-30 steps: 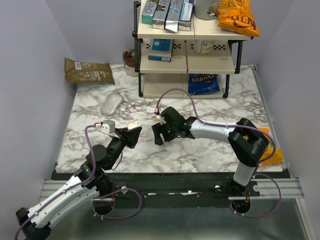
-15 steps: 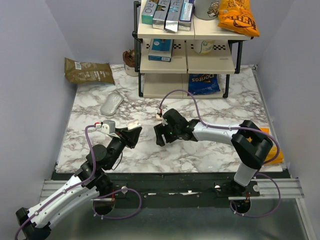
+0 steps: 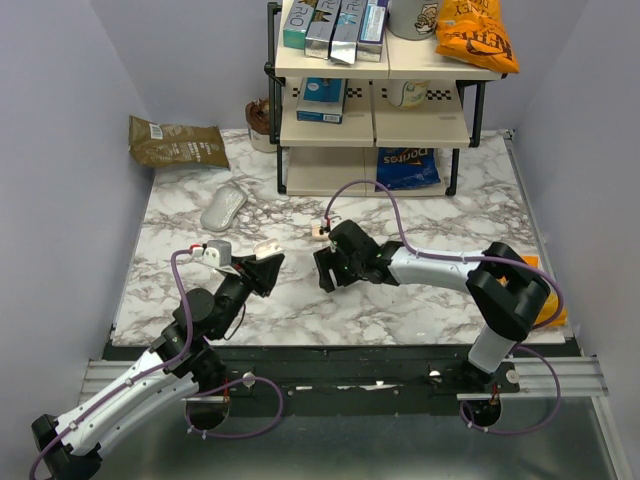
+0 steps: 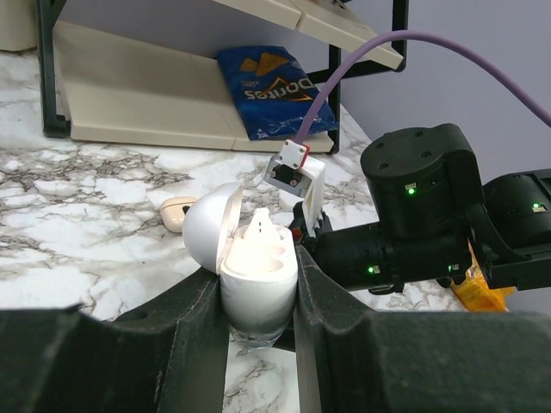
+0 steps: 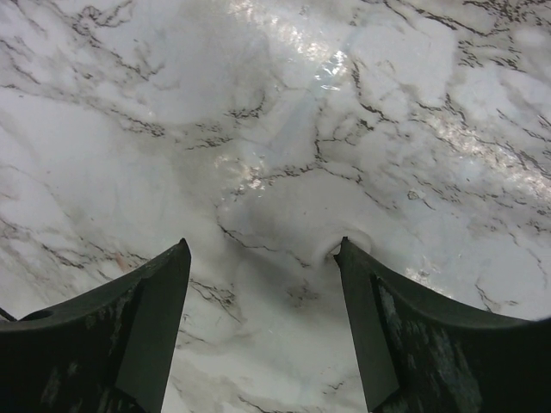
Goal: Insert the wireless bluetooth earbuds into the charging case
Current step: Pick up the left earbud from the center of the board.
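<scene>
Nearest to us, toward the near left corner of the marble table [image 3: 420, 305], our left gripper [image 3: 268, 262] is clamped on the charging case [image 4: 258, 271], its two dark fingers [image 4: 194, 314] pressing the white body from either side. The case is held upright above the surface with its lid [image 4: 207, 231] hinged open to the left. A pale stub stands up from its inside; we cannot tell whether that is a seated earbud.

Just past it, toward the middle of the surface, our right gripper [image 5: 263, 249] hangs low with its jaws spread apart. A small white earbud shows on the marble between them. Seen from the left wrist, it faces the open case from close by without touching it.

One of the wireless bluetooth earbuds [image 4: 178, 212], a small tan piece with a dark spot, lies on the marble just beyond the open lid.

Farther on, toward the far left corner, we see a white mouse [image 3: 223, 208] and then a brown bag [image 3: 176, 141]. Along the far edge stands a shelf rack [image 3: 372, 128], with a blue Doritos bag [image 3: 407, 168] on its bottom shelf.
</scene>
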